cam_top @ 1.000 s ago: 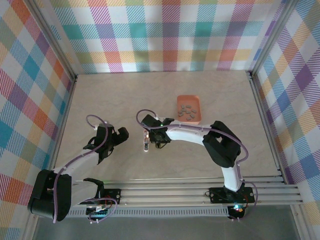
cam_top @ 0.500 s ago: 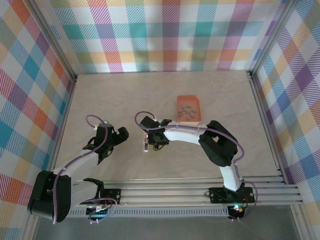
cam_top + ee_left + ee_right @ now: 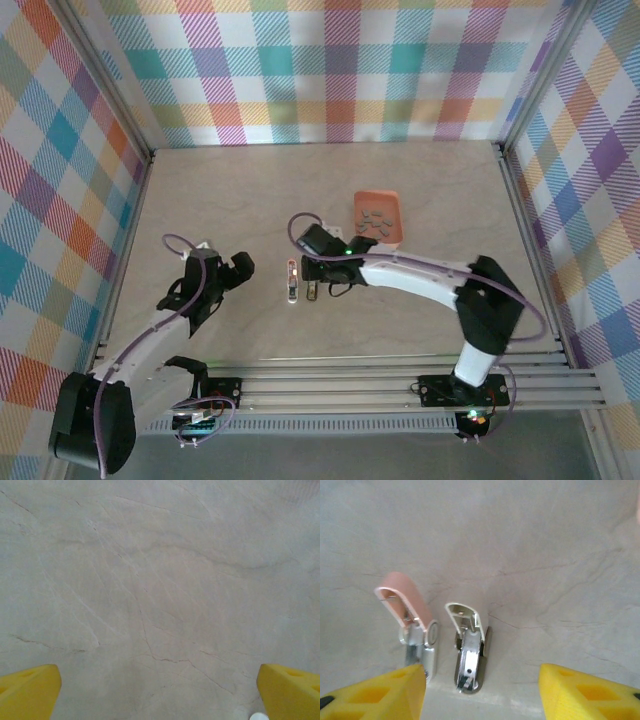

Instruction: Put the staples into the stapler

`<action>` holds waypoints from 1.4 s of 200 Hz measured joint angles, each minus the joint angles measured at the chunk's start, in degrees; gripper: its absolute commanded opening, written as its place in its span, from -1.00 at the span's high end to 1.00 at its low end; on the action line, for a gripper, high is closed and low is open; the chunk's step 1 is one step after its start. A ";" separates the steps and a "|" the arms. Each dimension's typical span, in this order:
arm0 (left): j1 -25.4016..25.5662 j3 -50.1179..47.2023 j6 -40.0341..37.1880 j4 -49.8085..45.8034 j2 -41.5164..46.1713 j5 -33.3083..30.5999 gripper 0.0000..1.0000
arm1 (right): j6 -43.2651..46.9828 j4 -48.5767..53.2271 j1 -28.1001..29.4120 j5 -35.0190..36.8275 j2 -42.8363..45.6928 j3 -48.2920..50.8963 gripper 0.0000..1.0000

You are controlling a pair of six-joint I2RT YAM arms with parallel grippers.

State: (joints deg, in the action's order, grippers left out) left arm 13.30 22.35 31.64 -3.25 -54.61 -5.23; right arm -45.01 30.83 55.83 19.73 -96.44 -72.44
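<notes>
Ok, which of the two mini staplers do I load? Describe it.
From the orange tray, look left and a little nearer to two mini staplers lying side by side. Yours is the stapler on the tray's side: bare grey metal with a whitish top, whereas its neighbour wears a pink top.

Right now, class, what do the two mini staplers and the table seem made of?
The stapler: shiny grey metal, glinting, with a pale, likely plastic top. The pink-topped stapler: matte pink cover, probably plastic, over bright metal. The table: smooth, veined like stone; perhaps laminate.
</notes>
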 measured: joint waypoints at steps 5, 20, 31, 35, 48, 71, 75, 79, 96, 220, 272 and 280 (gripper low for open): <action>0.00 0.00 0.02 -0.28 0.28 0.11 -0.99 | 0.94 0.22 -0.37 -0.26 1.84 0.28 -0.23; 0.00 0.00 0.04 -1.40 0.96 0.31 -0.99 | 3.76 0.42 -2.93 -2.03 5.42 0.79 -0.22; 0.00 0.00 0.09 -2.25 1.42 0.33 -0.99 | 5.92 0.55 -6.32 -3.52 6.91 1.03 -0.20; 0.00 -0.02 0.17 -2.56 1.64 0.33 -0.99 | 6.82 0.63 -7.78 -4.37 7.15 1.09 -0.20; 0.00 -0.04 0.31 -3.13 2.38 0.37 -0.99 | 9.64 1.29 -13.18 -6.62 7.15 1.09 -0.17; 0.00 -0.04 0.44 -3.96 3.52 0.24 -0.99 | 14.80 4.17 -22.03 -10.16 4.04 -0.39 -0.11; 0.00 -0.04 0.44 -4.15 3.61 0.24 -0.99 | 15.56 4.85 -23.12 -10.69 3.13 -1.16 -0.09; 0.00 -0.04 0.44 -4.24 3.63 0.17 -0.99 | 16.52 5.57 -24.30 -11.13 1.77 -2.21 -0.08; 0.00 -0.02 0.39 -4.66 3.58 0.04 -0.99 | 19.34 7.19 -27.32 -12.39 -3.58 -6.62 -0.03; 0.00 4.44 -1.55 -6.05 -5.90 0.26 -0.99 | 27.78 14.40 -33.81 -16.85 -22.88 -21.84 0.31; 0.00 5.66 -2.60 -6.03 -8.81 0.98 -1.00 | 27.98 15.45 -33.68 -19.10 -22.60 -19.39 0.37; 0.00 5.66 -2.62 -6.01 -8.79 1.07 -0.99 | 27.98 15.65 -33.64 -19.43 -22.51 -18.49 0.37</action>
State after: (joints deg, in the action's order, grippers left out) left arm 13.30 28.01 29.02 -9.26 -63.40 -4.16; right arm -17.04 46.48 22.20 0.30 -118.96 -90.94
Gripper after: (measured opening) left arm 0.997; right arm 0.317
